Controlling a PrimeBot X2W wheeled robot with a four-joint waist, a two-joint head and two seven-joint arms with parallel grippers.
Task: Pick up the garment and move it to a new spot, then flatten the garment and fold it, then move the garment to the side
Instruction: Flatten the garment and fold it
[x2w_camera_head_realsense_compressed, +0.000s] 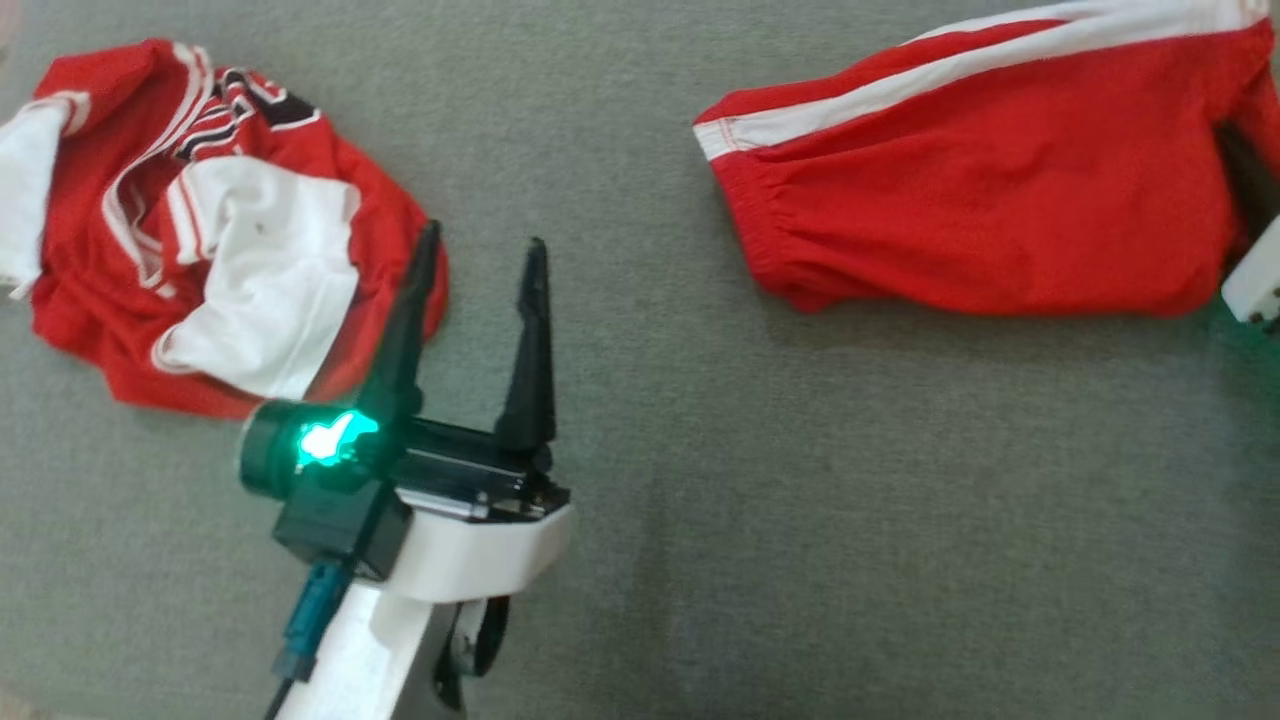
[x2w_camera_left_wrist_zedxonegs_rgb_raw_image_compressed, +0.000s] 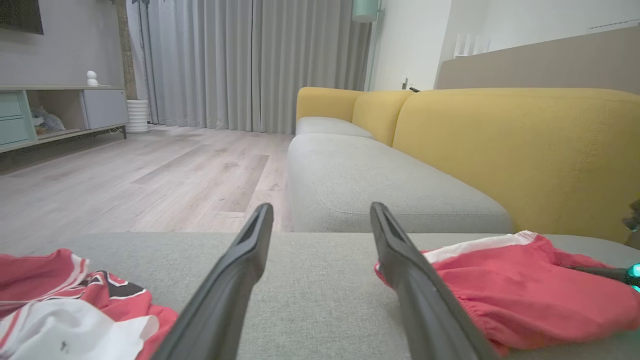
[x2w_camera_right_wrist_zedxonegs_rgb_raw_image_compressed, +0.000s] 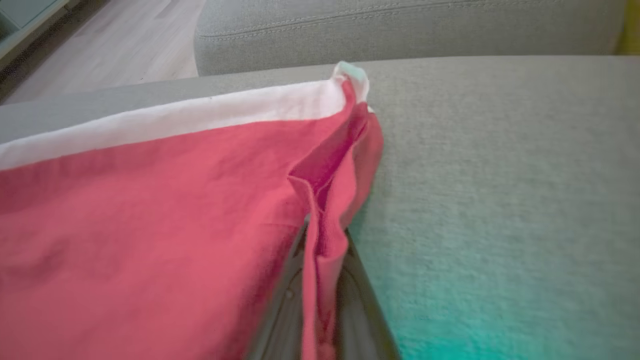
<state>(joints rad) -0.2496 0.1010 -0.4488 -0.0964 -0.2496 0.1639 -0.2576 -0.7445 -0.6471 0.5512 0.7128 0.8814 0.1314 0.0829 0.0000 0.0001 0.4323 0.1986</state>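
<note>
Two garments lie on the grey sofa (x2w_camera_head_realsense_compressed: 700, 520): red shorts (x2w_camera_head_realsense_compressed: 980, 200) with a white stripe at upper right in the head view, and a crumpled red-and-white jersey (x2w_camera_head_realsense_compressed: 220, 230) at upper left. The right gripper (x2w_camera_right_wrist_zedxonegs_rgb_raw_image_compressed: 325, 240) is clenched on a fold of the shorts; the left gripper (x2w_camera_head_realsense_compressed: 483, 236) hangs released near the jersey.

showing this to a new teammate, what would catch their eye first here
The bright red garment with a white stripe stands out first, lying at the upper right of the head view on the grey cushion, with the right gripper shut on a fold of its edge. Next comes the crumpled red and white jersey at the upper left, with the left gripper open beside it, holding nothing.
</note>
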